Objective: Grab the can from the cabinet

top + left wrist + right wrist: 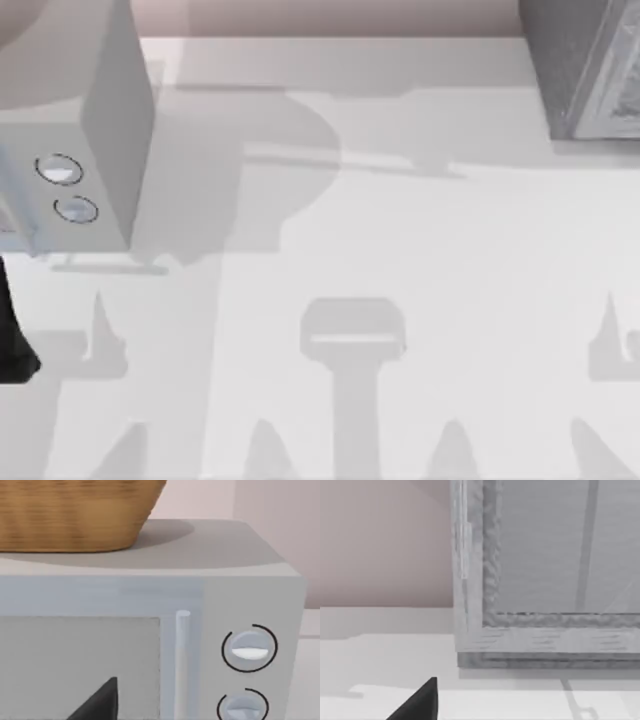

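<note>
The can is out of view. The grey cabinet (585,70) stands at the table's back right corner, and the right wrist view looks at its framed front (545,580) from close by. A black corner of my right gripper (420,702) pokes in low in that view, short of the cabinet. My left arm (12,330) is a dark shape at the left edge of the table. A black corner of my left gripper (100,702) faces a microwave door.
A grey microwave (90,150) with two round knobs (249,647) stands at the back left, and a wicker basket (70,510) sits on top of it. The white table (400,260) stretches between microwave and cabinet. A pink wall (380,540) lies behind.
</note>
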Controlling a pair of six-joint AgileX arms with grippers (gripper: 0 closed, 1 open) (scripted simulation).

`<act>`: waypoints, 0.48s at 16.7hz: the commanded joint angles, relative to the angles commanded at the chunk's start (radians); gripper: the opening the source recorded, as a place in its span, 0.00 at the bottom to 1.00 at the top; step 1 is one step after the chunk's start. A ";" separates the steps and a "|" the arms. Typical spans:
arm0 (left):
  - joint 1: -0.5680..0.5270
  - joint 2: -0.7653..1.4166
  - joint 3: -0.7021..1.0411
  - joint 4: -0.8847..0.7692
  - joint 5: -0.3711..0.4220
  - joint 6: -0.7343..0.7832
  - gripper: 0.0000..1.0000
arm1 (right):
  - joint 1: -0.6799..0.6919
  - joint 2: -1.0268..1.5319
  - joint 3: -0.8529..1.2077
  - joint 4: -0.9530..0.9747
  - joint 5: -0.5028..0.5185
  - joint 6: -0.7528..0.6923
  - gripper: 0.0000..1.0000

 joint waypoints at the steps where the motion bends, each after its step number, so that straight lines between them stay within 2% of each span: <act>1: 0.000 0.000 0.000 0.000 0.000 0.000 1.00 | 0.000 0.000 0.000 0.000 0.000 0.000 1.00; 4: 0.000 0.000 0.000 0.000 0.000 0.000 1.00 | 0.005 0.025 0.031 -0.006 0.002 0.001 1.00; 8: 0.000 0.000 0.000 0.000 0.000 0.000 1.00 | 0.030 0.173 0.217 -0.049 0.022 0.002 1.00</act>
